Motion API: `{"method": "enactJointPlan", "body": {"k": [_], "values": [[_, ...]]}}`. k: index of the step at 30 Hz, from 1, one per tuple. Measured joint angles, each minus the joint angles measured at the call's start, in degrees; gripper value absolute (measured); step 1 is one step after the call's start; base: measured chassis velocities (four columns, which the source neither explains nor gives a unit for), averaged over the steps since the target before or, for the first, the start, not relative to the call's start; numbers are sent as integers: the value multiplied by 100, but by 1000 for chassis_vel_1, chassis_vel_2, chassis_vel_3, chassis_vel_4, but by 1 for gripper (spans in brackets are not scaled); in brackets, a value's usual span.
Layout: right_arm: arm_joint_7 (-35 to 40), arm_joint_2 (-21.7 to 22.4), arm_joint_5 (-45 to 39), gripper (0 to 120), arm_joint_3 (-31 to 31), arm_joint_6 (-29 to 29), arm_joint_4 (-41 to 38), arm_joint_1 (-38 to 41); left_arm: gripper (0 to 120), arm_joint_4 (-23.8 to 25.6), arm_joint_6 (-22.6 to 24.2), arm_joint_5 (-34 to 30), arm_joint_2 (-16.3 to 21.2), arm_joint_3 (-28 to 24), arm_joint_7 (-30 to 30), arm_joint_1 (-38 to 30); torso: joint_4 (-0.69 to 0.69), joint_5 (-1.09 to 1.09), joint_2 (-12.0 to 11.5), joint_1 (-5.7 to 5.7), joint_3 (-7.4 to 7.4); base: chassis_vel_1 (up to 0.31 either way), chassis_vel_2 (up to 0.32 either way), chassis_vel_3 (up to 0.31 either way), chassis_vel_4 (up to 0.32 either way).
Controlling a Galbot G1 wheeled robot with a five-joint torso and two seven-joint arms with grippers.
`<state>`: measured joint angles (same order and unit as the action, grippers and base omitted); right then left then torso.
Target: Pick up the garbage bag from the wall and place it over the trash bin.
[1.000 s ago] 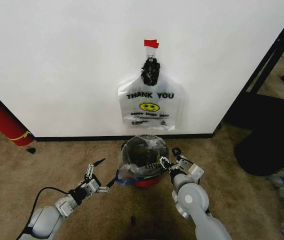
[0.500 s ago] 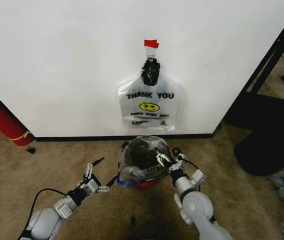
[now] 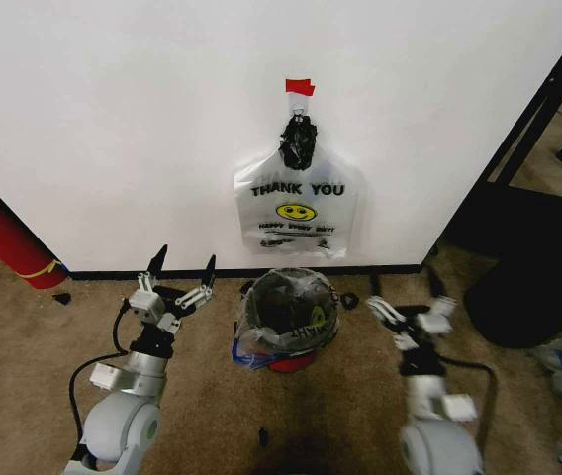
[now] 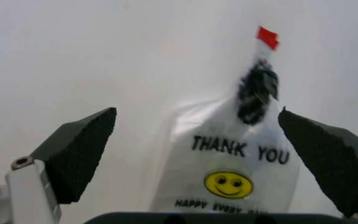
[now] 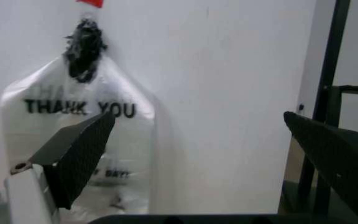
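The garbage bag point(image 3: 286, 317) is lying draped over the trash bin point(image 3: 291, 360), which is standing on the carpet point(image 3: 202, 416) just in front of the wall point(image 3: 142, 119) and its black baseboard point(image 3: 162, 273). The bag's thin, crinkled, see-through plastic is ballooning up around the bin's round mouth, with black lettering on the side facing the right arm and a blue strip showing at the lower edge; the bin's red bottom is peeking out beneath.

The left end effector point(image 3: 182, 280) is hovering to the left of the bin, well apart from the bag, with its two black pointed fingers spread wide and grasping nothing. The right end effector point(image 3: 408, 312) is hovering to the right of the bin, also clear of the bag, its black fingers likewise released and empty. The bin and bag are sitting between the two.

Higher on the wall, a second printed bag point(image 3: 296, 210) is hanging flat from a hook under a scrap of red tape point(image 3: 299, 86), its neck gathered in a dark bunched knot point(image 3: 298, 142). It is glossy whitish film with "THANK YOU" and a yellow smiley. Both wrist views are looking at this hanging bag point(image 4: 229, 168) point(image 5: 79, 140) between wide-open wedge-shaped pads point(image 4: 79, 154) point(image 5: 79, 158).

A red cylinder point(image 3: 4, 242) is leaning at the left, and a bulky black sack point(image 3: 538, 287) is sitting at the right.
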<state>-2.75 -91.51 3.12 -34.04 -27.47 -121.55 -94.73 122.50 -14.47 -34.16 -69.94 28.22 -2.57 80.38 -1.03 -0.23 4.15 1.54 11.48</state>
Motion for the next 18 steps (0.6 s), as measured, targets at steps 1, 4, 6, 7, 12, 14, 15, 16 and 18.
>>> {"method": "enactJointPlan", "body": {"k": [1,4,6,7,12,14,15,16,18], "values": [[-46,-30,9,100,30,36,-93,-128,100,144,121,18,-18,124,128,52,8,1,0,0,0,0,0,0,0],[-41,-72,39,100,45,22,-264,-431,100,203,203,173,-25,163,329,36,7,-1,1,0,0,0,0,0,0],[106,-86,129,100,34,-100,-340,-635,100,144,18,322,-49,84,352,48,2,1,1,0,0,0,0,0,0],[158,-86,167,100,24,-165,-341,-671,100,102,-67,396,-73,59,320,64,2,2,1,0,0,0,0,0,0],[418,-81,308,100,71,-548,-360,-809,100,-67,-525,653,-229,4,-2,173,5,0,1,0,1,0,0,0,0],[442,-79,291,100,157,-568,-395,-822,100,-47,-552,695,-240,2,-41,201,4,0,1,0,0,0,0,0,0],[440,-77,291,100,211,-568,-406,-809,100,-17,-553,739,-241,19,-53,212,4,1,1,0,1,0,0,0,0],[432,-76,306,100,241,-568,-410,-789,100,1,-553,759,-241,36,-55,214,4,1,1,0,1,0,0,0,0],[414,-75,340,100,283,-568,-410,-743,100,29,-553,768,-241,58,-55,220,4,1,1,0,1,0,0,0,0]]}}
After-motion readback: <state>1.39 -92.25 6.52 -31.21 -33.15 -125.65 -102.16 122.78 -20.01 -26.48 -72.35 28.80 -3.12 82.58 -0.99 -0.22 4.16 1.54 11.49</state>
